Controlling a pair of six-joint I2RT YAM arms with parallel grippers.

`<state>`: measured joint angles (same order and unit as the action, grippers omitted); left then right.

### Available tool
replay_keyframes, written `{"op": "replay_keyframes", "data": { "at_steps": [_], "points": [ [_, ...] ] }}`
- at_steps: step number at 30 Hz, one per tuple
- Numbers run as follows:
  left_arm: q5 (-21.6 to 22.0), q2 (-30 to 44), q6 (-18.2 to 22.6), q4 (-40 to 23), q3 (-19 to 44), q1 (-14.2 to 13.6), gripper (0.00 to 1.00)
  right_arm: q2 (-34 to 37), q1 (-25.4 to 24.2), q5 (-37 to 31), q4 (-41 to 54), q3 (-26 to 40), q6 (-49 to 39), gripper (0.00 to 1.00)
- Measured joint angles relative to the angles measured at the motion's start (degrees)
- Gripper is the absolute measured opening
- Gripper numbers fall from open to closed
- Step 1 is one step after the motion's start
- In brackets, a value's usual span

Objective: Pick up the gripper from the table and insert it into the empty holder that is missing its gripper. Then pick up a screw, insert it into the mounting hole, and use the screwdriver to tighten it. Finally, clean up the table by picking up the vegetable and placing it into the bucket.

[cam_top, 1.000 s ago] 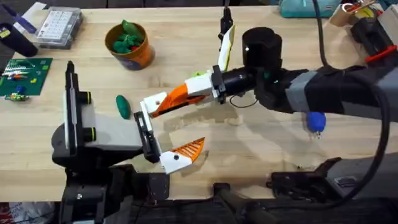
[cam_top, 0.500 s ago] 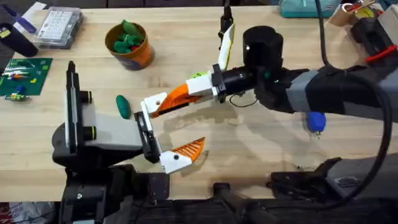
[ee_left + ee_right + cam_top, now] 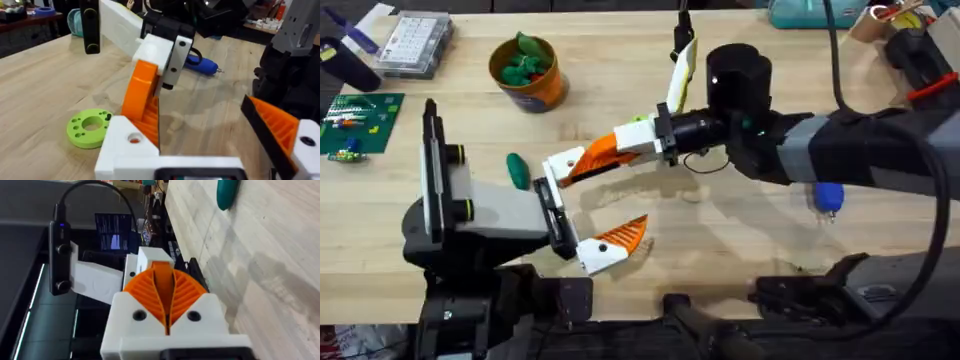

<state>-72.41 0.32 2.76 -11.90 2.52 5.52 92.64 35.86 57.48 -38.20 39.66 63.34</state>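
On the table (image 3: 740, 250), seen from overhead: two black arms, one rising from seven o'clock, one from five o'clock and reaching across the middle.

Left gripper (image 3: 592, 205) spread wide apart, carrying two white brackets but just one ribbed orange finger (image 3: 625, 236), on the bracket at five o'clock of the pair. Right gripper (image 3: 620, 147) with its two ribbed pads pressed together on a single part, clamped firmly.

One orange bucket (image 3: 532, 85) at about eleven o'clock of the overhead view, with a bunch of green toy vegetables inside. One blue screwdriver (image 3: 828, 195) lying flat, partly hidden under the right arm, between three and four o'clock from the right gripper and well apart from it.

One ribbed orange wedge finger (image 3: 592, 156), held by the right gripper and set with its lower end into the holder (image 3: 558, 165), the fingerless bracket of the left gripper; nearly upright there in the left wrist view.

One lime-green disc (image 3: 89, 127) with holes, just beside the holder.

One dark green vegetable (image 3: 518, 170) flat on the wood, at nine o'clock from the holder, near but apart, and at six o'clock from the bucket.

One mounting hole (image 3: 134, 139), with orange visible through it.
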Motion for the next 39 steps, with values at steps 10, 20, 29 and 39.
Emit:
{"op": "replay_keyframes", "data": {
  "at_steps": [10, 20, 29, 39],
  "points": [
    [0.1, 0.0, 0.1, 0.0, 0.0, 0.0, 0.987, 0.0, 0.3, -0.9, 0.4, 0.0, 0.8, 0.189],
    [-0.1, 0.0, 0.3, 0.0, 0.0, 0.0, 0.987, 0.0, 0.4, -1.3, 0.5, 0.0, 0.8, 0.228],
    [-0.7, 0.0, 1.0, -0.1, 0.0, 0.0, 0.987, 0.0, 0.3, -1.3, 0.9, 0.0, 1.0, 0.335],
    [-3.4, 0.0, 3.0, -0.3, 0.0, -0.7, 0.987, 0.1, -1.7, -2.2, 1.8, -0.1, 1.3, 0.681]
  ]
}}
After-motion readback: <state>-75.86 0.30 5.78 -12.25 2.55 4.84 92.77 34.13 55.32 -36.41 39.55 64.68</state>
